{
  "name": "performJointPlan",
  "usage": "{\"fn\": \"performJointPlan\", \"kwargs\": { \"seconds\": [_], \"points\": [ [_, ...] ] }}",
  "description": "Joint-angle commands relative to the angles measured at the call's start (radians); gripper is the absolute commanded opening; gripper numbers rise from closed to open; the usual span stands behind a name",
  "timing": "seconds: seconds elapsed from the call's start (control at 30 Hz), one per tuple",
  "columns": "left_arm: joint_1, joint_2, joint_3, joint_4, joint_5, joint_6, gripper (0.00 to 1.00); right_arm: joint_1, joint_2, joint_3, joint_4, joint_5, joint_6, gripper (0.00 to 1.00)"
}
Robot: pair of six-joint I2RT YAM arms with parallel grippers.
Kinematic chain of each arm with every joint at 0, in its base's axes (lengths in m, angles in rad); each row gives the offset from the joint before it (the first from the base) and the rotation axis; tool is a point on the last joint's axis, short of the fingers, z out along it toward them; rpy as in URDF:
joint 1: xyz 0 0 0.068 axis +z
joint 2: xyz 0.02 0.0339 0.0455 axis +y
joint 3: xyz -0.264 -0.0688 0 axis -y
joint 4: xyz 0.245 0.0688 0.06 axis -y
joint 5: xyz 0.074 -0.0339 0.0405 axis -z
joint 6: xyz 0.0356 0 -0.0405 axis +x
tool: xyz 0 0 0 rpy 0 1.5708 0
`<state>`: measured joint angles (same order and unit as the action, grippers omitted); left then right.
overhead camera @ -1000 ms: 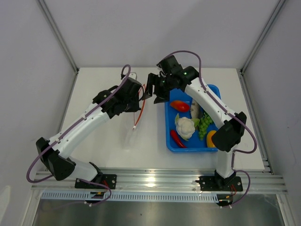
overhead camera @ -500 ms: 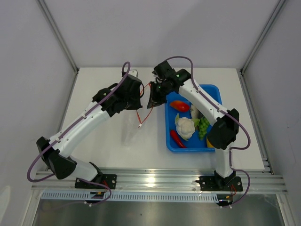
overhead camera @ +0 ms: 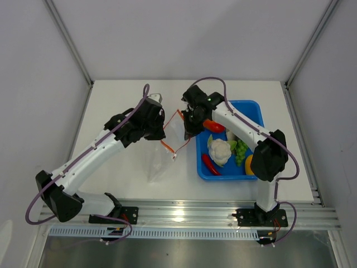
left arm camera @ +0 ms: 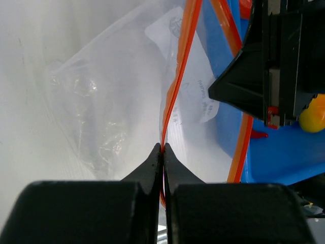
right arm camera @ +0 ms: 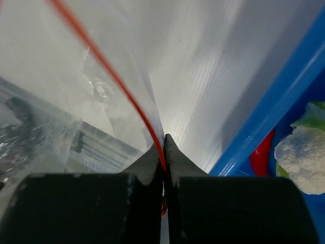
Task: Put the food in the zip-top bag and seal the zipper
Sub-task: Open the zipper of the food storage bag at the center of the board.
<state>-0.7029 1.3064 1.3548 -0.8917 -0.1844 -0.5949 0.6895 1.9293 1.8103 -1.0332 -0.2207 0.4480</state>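
Both arms meet over the middle of the table (overhead camera: pixel 120 97), bag hung between them. Left gripper (left arm camera: pixel 162 148): fingers pressed right together, nipping one lip of the zipper (left arm camera: pixel 177 76) with the red-orange strip running up out of the tips. Right gripper (right arm camera: pixel 163 145): likewise fully closed, pinching the strip on the tray side. Zip-top bag (overhead camera: pixel 160 162) hangs and drapes from the two pinches, its clear body sagging toward the near edge and partly resting on the table, just left of the blue tray (overhead camera: pixel 228 176). Mouth looks to be clearly parted, the two strips forming an open diamond in the overhead view. All the food sits in the tray, none in the bag: tomato (overhead camera: pixel 213 125), cauliflower (overhead camera: pixel 221 151), chili (overhead camera: pixel 211 163), grapes (overhead camera: pixel 242 147), pepper (overhead camera: pixel 250 163). Judged step: spreading the mouth open. To do it well, draw the two pinches apart slowly and level so the lips separate without tearing free of the fingertips; the holds are thin, right at the strip, and a jerk would likely slip them. Keep the opening turned toward the tray. Wider than the cauliflower is the target, since that looks the bulkiest piece
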Motion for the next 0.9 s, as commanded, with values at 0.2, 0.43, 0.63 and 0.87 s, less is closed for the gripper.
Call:
{"fn": "performJointPlan", "kwargs": {
  "seconds": [0.2,0.43,0.63,0.87],
  "points": [
    [0.023,0.042,0.066,0.005,0.088,-0.013,0.04,0.090,-0.084,0.135,0.032,0.018,-0.037,0.00],
    [0.031,0.045,0.067,-0.007,0.086,-0.014,0.22,0.117,-0.081,0.169,-0.001,0.046,-0.046,0.00],
    [0.051,0.056,0.072,-0.013,0.088,-0.017,0.31,0.130,-0.081,0.164,0.001,0.044,-0.058,0.00],
    [0.080,0.065,0.084,-0.076,0.085,-0.023,0.01,0.134,-0.070,0.153,-0.014,0.099,-0.087,0.00]
  ]
}}
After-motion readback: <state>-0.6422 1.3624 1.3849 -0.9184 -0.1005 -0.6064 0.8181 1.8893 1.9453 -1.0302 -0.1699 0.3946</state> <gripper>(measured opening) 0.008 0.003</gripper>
